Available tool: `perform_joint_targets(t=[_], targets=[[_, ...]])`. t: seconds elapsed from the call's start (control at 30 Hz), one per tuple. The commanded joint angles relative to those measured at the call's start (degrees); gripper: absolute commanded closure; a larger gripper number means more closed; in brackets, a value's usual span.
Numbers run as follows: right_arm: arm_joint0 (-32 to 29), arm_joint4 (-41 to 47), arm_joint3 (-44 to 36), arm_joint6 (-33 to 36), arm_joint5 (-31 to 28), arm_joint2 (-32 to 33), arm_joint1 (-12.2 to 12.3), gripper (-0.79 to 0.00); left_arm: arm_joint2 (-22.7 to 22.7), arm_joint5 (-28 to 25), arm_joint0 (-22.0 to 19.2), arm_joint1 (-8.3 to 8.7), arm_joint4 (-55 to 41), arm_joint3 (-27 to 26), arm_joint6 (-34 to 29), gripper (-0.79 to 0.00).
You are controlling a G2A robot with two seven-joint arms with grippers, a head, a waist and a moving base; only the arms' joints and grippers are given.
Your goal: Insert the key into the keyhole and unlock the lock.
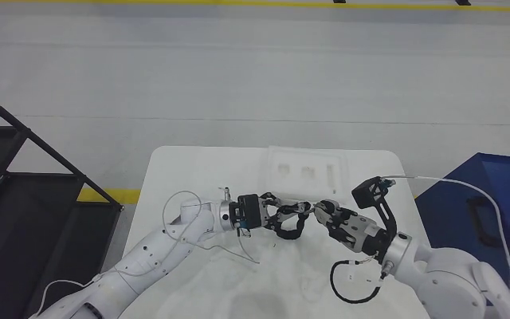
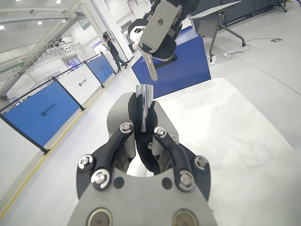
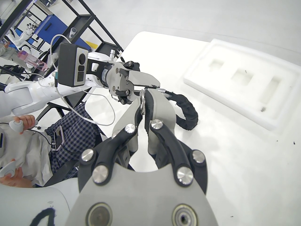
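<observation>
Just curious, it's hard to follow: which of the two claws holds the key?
The right gripper: it pinches the key, blade aimed at the chrome lock that the left gripper clamps.

A: Anything between the key [image 2: 150, 68] tip and the lock [image 2: 144, 102]?
B: Open air, a small gap. The lock's black cable loop [image 3: 188, 115] curves off to one side of that line.
A: Around them?
B: The table [image 1: 179, 183] lies beneath; the foam tray [image 3: 252, 55] sits well apart, toward the far edge
</observation>
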Motion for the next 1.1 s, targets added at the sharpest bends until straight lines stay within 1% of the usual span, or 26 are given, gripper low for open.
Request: perform_joint_targets(t=[0.0,0.47,0.57,0.7,0.87,1.07], targets=[[-0.54,0.37,0.0,-2.13,-0.37,0.02,-0.13,0.0,-0.09,-0.12,0.11,-0.12,-0.15,0.34,0.37,0.0],[-0.81,0.43,0.0,-2.83,-0.57,-0.01,-0.18,0.0,-0.04,-0.58,0.19,-0.22,-0.37,0.63,0.62,0.0],[-1.12,0.29,0.18,-4.25,0.27,-0.4,-0.34,0.0,-0.07,-0.38,0.3,-0.23,-0.46,0.56,0.4,0.0],[-1.8,-2.57,0.0,-6.15,3.47,-1.07,-0.56,0.0,-0.81,2.47,1.58,-0.4,-0.9,-0.84,-1.27,0.0],[-2.57,-5.68,0.0,-9.67,5.4,-3.01,-0.96,0.0,-1.21,5.1,2.52,-0.68,0.06,-1.28,-0.75,0.0],[-3.4,-7.96,0.0,-13.96,7.15,-6.11,-1.58,0.0,-0.71,6.79,2.59,-1.31,1.68,-0.9,0.02,0.0]])
